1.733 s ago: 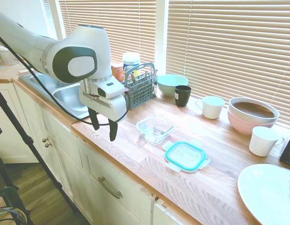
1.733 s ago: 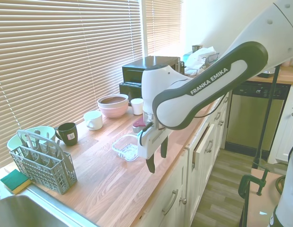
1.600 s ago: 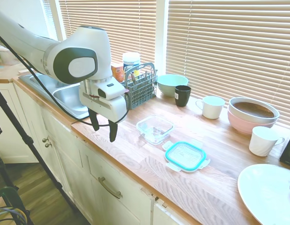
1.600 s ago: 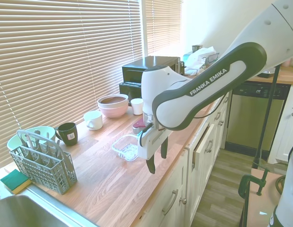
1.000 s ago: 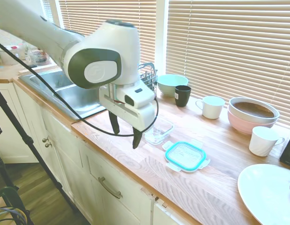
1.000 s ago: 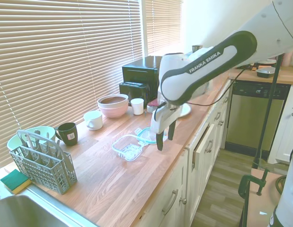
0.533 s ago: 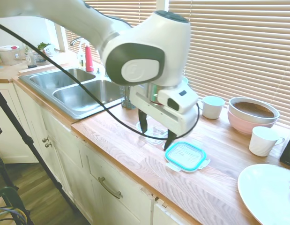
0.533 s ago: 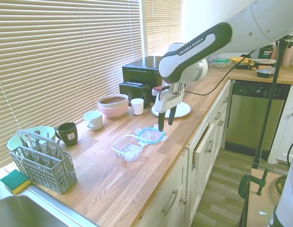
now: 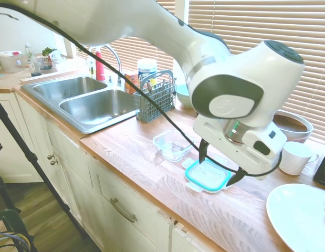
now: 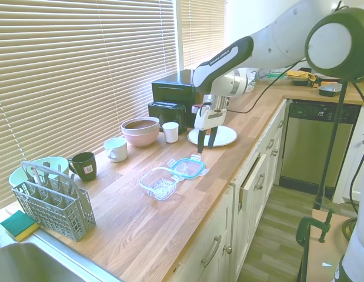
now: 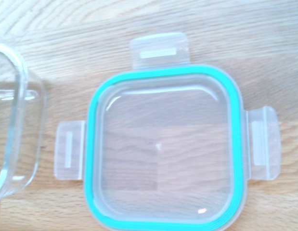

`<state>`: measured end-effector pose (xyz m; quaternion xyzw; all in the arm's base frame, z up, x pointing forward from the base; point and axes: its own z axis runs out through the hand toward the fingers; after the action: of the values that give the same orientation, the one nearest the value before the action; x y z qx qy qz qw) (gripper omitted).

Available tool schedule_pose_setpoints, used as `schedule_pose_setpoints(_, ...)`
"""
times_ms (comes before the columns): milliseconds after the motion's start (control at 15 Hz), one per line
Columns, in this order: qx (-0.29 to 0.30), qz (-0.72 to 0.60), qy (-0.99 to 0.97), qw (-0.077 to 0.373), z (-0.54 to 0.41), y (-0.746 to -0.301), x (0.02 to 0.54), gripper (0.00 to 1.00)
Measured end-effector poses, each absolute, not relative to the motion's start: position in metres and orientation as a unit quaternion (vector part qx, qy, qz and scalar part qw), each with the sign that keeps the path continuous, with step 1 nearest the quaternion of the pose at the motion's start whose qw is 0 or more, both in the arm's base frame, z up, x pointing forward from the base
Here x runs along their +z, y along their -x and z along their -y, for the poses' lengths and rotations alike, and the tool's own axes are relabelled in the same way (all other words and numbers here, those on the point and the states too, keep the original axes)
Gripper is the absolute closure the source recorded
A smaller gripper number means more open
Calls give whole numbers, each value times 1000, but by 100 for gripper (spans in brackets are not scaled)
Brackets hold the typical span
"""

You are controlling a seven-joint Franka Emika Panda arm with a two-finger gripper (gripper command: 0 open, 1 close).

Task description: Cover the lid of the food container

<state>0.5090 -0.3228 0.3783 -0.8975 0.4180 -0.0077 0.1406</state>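
We see the main risk in the pickup itself: the lid point(image 9: 207, 174) lies flat on the wooden bench point(image 9: 151, 178), so the claw point(image 9: 220, 169) could slide off its thin teal rim or snap tabs, or push it along the bench instead of lifting it. Because the lid sits just beside the food container point(image 9: 173, 144), a sideways shove could also knock that clear box.

In the first exterior view the white arm sweeps from the upper left of the frame down to right of centre, wrist bent so the claw points down at the bench. The claw is spread wide and holds nothing, both fingers off toward one side of the lid, and we judge it not yet touching.

In the wrist view the lid point(image 11: 165, 149) fills the middle of the frame, with the container's glass wall point(image 11: 19, 139) at the left edge.
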Motion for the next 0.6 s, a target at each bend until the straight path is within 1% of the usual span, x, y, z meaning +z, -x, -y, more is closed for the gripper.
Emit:
schedule_pose_setpoints(200,2,-420,894,156,337,-519,356,0)
schedule_pose_setpoints(600,13,-425,884,195,356,-536,337,0)
